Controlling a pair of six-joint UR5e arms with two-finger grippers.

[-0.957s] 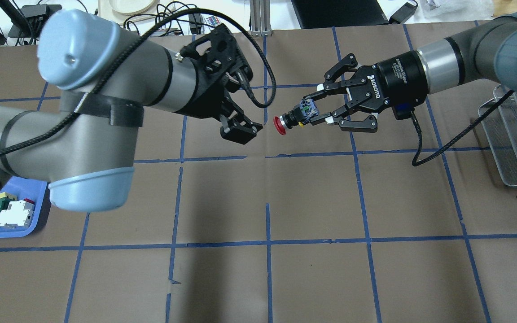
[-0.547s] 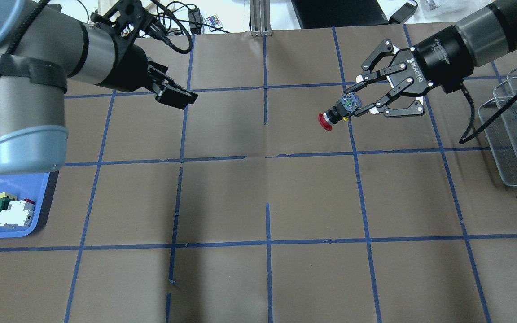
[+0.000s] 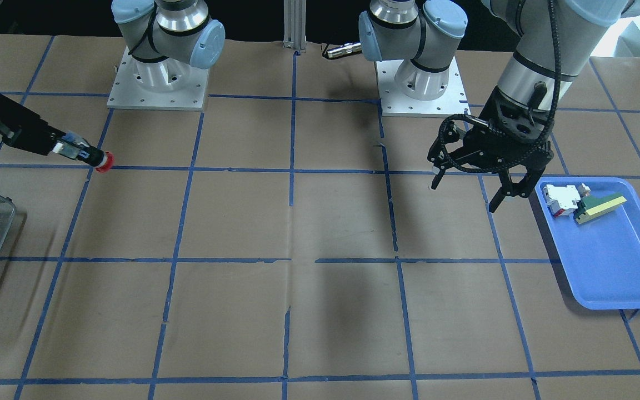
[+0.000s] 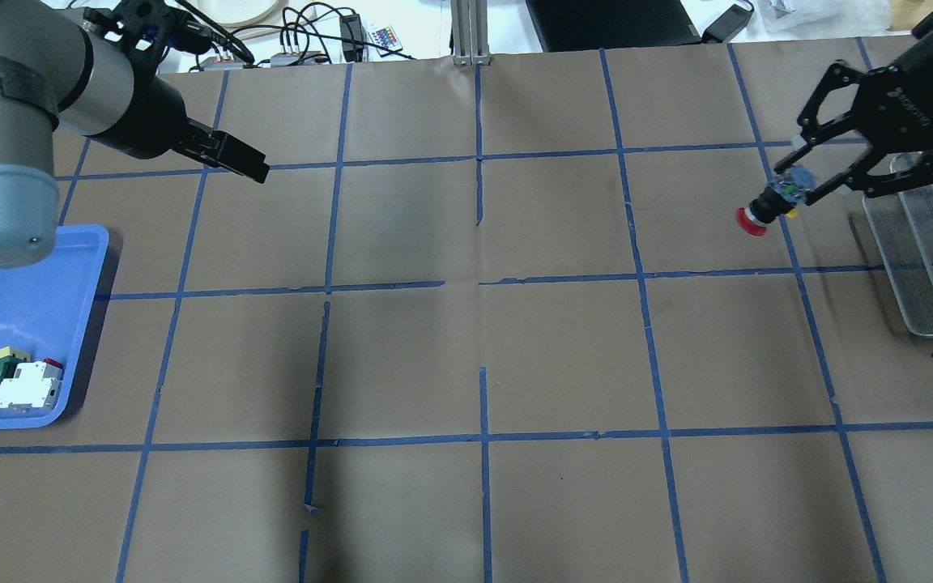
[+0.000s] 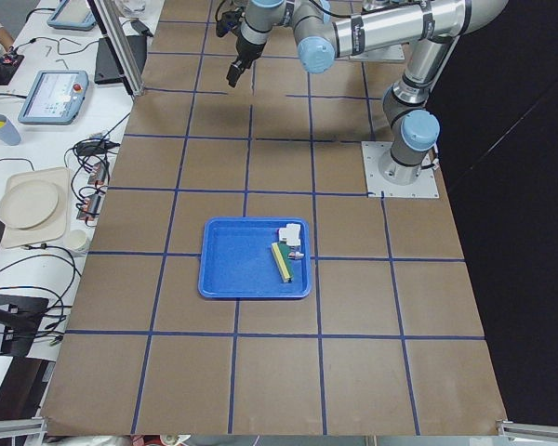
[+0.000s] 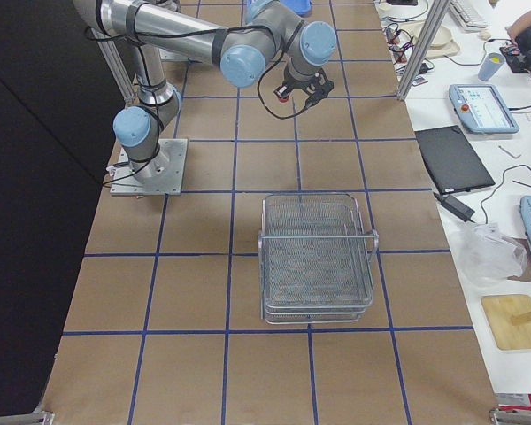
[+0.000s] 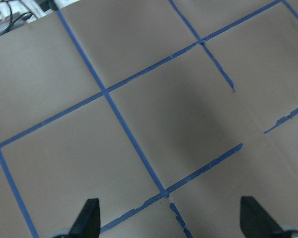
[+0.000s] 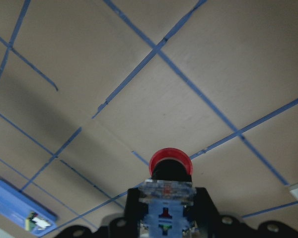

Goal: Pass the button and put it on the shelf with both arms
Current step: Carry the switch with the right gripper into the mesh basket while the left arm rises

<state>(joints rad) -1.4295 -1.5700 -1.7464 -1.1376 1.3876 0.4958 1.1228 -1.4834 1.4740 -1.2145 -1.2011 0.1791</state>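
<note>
Right gripper (image 4: 798,188) holds button (image 4: 762,212) — over brown, blue-taped table (image 4: 564,356).

Bright, even overhead light, soft shadows; wrist views slightly blurred.

I see the table (image 4: 483,356) covered with brown paper and a grid of blue tape. On it, a blue tray (image 4: 29,324) lies at the left end and a wire shelf (image 4: 912,275) stands at the right end.
</note>
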